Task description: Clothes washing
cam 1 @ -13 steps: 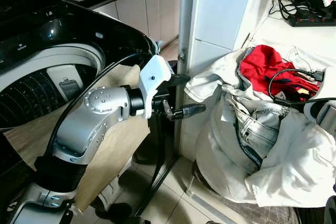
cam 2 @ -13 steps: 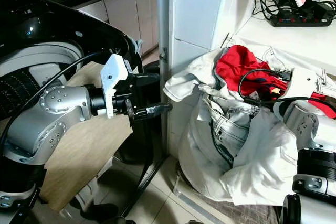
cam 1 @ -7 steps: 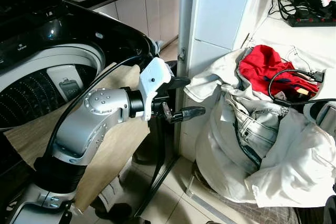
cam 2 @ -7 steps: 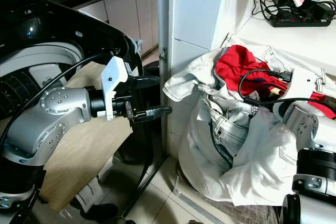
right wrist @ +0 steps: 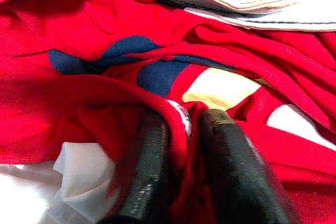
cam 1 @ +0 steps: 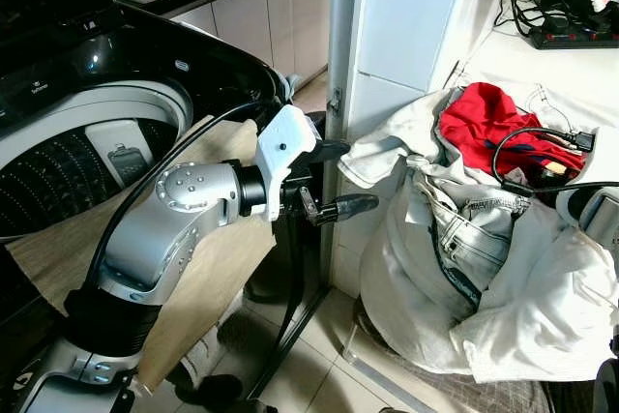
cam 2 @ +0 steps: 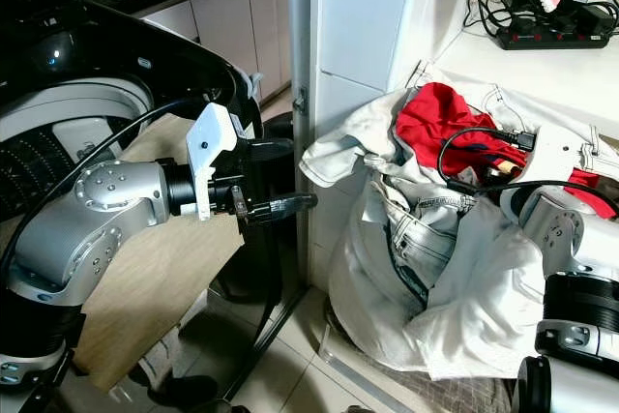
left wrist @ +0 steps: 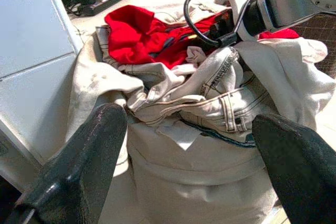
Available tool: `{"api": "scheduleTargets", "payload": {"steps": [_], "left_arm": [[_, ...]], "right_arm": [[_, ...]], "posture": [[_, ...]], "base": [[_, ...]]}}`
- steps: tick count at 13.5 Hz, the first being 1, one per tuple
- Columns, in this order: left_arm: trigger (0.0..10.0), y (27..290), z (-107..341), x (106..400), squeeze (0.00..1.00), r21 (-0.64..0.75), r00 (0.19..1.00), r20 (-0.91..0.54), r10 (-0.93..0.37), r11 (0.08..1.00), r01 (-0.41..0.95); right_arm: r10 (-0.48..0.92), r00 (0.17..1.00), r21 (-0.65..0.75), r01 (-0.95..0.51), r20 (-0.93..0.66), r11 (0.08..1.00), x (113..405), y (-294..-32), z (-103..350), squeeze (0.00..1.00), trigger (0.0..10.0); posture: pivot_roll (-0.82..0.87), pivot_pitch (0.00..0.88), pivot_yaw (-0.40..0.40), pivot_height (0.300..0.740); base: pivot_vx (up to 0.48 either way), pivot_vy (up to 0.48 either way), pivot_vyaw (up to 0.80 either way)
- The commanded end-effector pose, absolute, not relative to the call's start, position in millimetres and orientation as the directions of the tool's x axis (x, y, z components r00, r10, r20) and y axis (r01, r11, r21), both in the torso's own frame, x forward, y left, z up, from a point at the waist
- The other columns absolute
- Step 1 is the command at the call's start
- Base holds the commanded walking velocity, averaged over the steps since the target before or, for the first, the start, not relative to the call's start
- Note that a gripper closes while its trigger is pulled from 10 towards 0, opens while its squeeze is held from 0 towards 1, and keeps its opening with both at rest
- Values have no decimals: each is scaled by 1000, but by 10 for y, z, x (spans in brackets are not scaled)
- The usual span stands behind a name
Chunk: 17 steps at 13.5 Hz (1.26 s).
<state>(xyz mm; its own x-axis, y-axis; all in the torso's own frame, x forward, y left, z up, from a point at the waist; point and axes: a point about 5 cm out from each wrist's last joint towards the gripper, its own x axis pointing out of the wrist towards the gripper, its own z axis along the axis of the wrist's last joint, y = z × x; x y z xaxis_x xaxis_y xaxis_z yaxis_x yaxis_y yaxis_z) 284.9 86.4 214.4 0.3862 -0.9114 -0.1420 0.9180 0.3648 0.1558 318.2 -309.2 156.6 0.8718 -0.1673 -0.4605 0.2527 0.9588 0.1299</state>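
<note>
Red garment atop the laundry pile seems pinched in the right claw; left claw spread, apart.

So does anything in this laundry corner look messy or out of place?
The clothes pile is a jumble: pale jeans and white cloth spill down over the ledge toward the floor, with a red garment crumpled on top. The right gripper is pinching a fold of that red garment. A power strip with tangled cables sits just behind the pile.
</note>
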Motion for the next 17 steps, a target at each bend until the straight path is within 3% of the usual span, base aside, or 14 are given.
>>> {"api": "scheduleTargets", "payload": {"steps": [1,6,10,13,17], "left_arm": [[10000,886,2187,2871,0,180,406,-129,-905,381,907],[10000,905,2232,2914,0,203,445,-102,-890,420,885],[10000,933,2326,2964,0,226,494,-40,-869,474,851],[10000,906,2439,3028,0,220,533,25,-846,525,822],[10000,672,2780,3081,0,133,543,252,-801,584,801]], "right_arm": [[-141,895,163,228,-422,960,3230,-3052,1670,0,0],[-122,928,186,196,-351,963,3213,-3050,1873,0,0],[-34,981,204,74,-192,976,3180,-2949,2299,0,0],[136,991,283,-130,0,950,3136,-2728,2774,0,0],[441,848,399,-529,295,749,3036,-2124,3302,0,0]], "posture": [[-114,0,55,740],[-112,0,54,740],[-108,0,52,740],[-115,0,53,740],[-117,0,47,740]], "base": [[0,0,0],[0,0,0],[0,0,0],[0,0,0],[0,0,0]]}}
